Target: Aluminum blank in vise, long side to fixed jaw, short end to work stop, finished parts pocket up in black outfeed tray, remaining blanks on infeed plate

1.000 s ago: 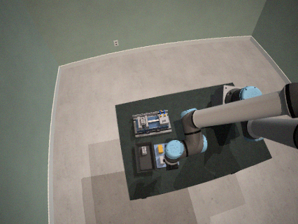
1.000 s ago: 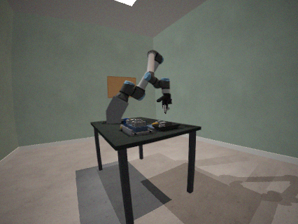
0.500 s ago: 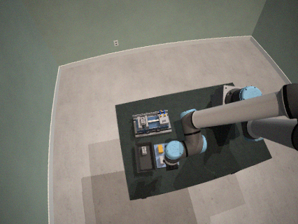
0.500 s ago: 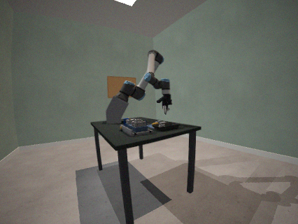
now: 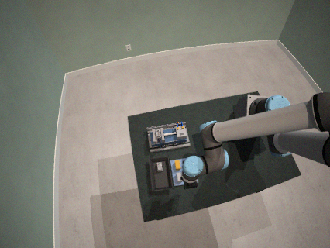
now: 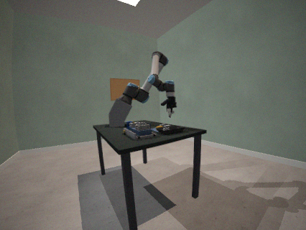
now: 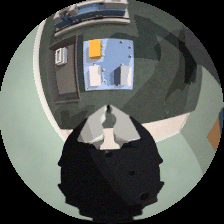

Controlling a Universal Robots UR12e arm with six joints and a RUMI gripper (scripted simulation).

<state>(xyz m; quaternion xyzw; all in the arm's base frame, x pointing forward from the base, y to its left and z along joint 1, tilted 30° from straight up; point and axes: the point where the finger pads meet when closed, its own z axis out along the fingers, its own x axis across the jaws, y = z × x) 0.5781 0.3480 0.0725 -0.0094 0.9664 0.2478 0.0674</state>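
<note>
Gripper [image 5: 190,185] [image 6: 169,116] [image 7: 108,105] hangs above the tabletop [image 5: 213,194] [image 6: 118,138] [image 7: 142,107] near the infeed plate [image 5: 173,170] [image 6: 154,129] [image 7: 112,50], fingertips pressed together, nothing pinched; high and shut looks like clearance, nothing left to grip. Yellow brass blank [image 5: 177,164] [image 6: 159,126] [image 7: 95,49] on the plate, same end as the vise [image 5: 168,144] [image 6: 138,134] [image 7: 92,18]; the left gray aluminum blank [image 5: 179,177] [image 7: 95,75] and right gray aluminum blank [image 7: 125,75] share its other end. All look flat, spaced apart, presumably to sit between pins, not on them. Pocketed finished part [image 5: 159,167] [image 7: 61,56] in the black outfeed tray [image 5: 159,180] [image 6: 172,131] [image 7: 65,82] beside the plate, pocket up, seemingly so it reads as done. Vise beyond the plate: can't tell if a blank is seated, so contact with fixed jaw and stop is unconfirmed; worth a closer check before calling the station ready
</note>
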